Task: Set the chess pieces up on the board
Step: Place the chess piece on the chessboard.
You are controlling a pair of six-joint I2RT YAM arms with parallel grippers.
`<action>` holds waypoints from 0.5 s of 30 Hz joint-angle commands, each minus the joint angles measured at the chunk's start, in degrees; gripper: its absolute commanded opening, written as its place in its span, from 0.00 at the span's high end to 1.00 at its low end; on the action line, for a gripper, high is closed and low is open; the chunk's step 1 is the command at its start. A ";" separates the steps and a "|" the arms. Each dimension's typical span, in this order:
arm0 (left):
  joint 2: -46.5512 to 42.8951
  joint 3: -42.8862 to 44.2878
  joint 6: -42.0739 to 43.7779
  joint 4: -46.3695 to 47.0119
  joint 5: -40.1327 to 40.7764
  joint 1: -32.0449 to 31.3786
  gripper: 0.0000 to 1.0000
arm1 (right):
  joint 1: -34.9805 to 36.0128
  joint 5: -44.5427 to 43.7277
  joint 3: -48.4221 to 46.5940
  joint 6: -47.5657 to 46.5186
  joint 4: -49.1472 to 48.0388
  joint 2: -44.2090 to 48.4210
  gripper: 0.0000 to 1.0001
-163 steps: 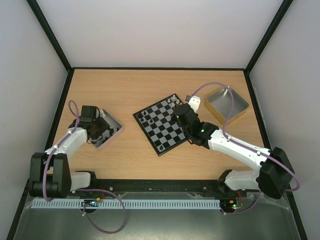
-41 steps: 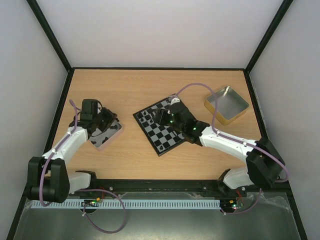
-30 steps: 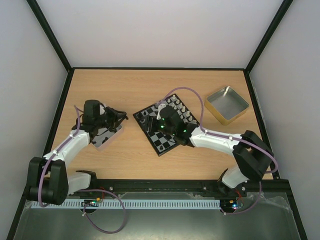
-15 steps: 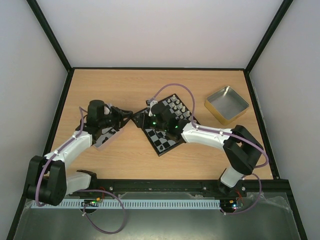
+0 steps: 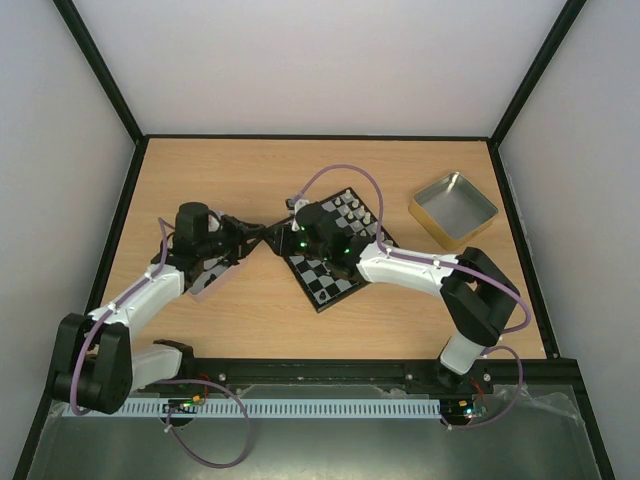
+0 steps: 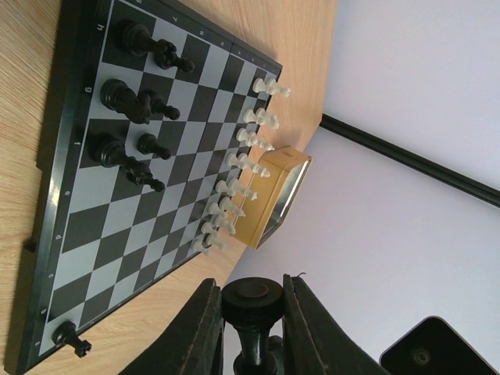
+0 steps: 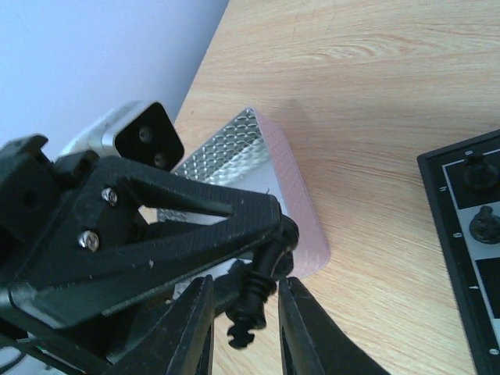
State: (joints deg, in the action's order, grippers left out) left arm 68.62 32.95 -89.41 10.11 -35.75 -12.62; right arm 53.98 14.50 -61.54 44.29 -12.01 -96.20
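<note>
My left gripper [image 6: 250, 287] is shut on the round base of a black chess piece [image 6: 251, 301], held in the air just off the board's left corner. My right gripper [image 7: 244, 285] is open, one finger on each side of that same piece [image 7: 251, 308], with a gap still showing. In the top view the two grippers meet tip to tip, left gripper [image 5: 262, 233] and right gripper [image 5: 284, 233]. The board [image 5: 325, 287] carries several black pieces [image 6: 129, 94] along one edge and a row of silvery-white pieces [image 6: 234, 168] along the opposite edge.
A pink-sided metal tin [image 5: 215, 272] lies under the left arm and shows behind the grippers as the tin [image 7: 262, 168]. A gold tin [image 5: 453, 208] stands at the back right, beyond the white row as the tin [image 6: 277, 195]. One black rook [image 6: 70, 337] stands at the board's near corner.
My left gripper rose from the pink tin and moved right with a black piece. My right arm swung left across the board until its open fingers came round that piece.
</note>
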 commanded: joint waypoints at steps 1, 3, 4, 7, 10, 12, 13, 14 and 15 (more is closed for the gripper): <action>-2.35 -0.54 -1.36 0.23 -1.39 -0.33 0.85 | 0.24 0.58 -2.53 0.26 1.91 -0.32 0.79; -2.89 -0.74 -1.63 0.09 -1.43 -0.33 0.85 | 0.25 0.98 -3.01 0.59 2.77 -0.52 0.83; -3.02 -0.78 -1.78 0.04 -1.47 -0.30 0.85 | 0.24 1.17 -3.32 0.62 3.33 -0.67 0.84; -3.14 -0.79 -1.91 0.13 -1.73 -0.38 0.85 | 0.25 1.17 -3.84 0.62 4.82 -0.80 0.88; -3.22 -0.87 -1.84 0.01 -1.74 -0.38 0.84 | 0.25 0.57 -4.39 0.54 6.22 -0.63 0.94; -3.46 -0.93 -1.61 -0.36 -1.61 -0.34 0.80 | 0.24 0.67 -5.15 0.52 7.46 -0.54 0.97; -3.62 -0.85 -1.34 -0.54 -1.42 -0.37 0.77 | 0.19 0.76 -5.77 0.36 8.49 -0.47 0.98; -3.89 -0.63 -0.84 -1.22 -1.12 -0.57 0.74 | 0.19 0.80 -6.43 0.29 9.48 -0.42 0.98; -4.30 -0.41 -0.30 -2.02 -0.63 -0.71 0.72 | 0.19 0.68 -6.99 0.27 10.95 -0.26 0.98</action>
State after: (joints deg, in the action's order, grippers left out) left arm 66.35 32.40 -90.54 9.74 -35.66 -12.78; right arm 53.98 15.25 -65.25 45.06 -6.39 -96.23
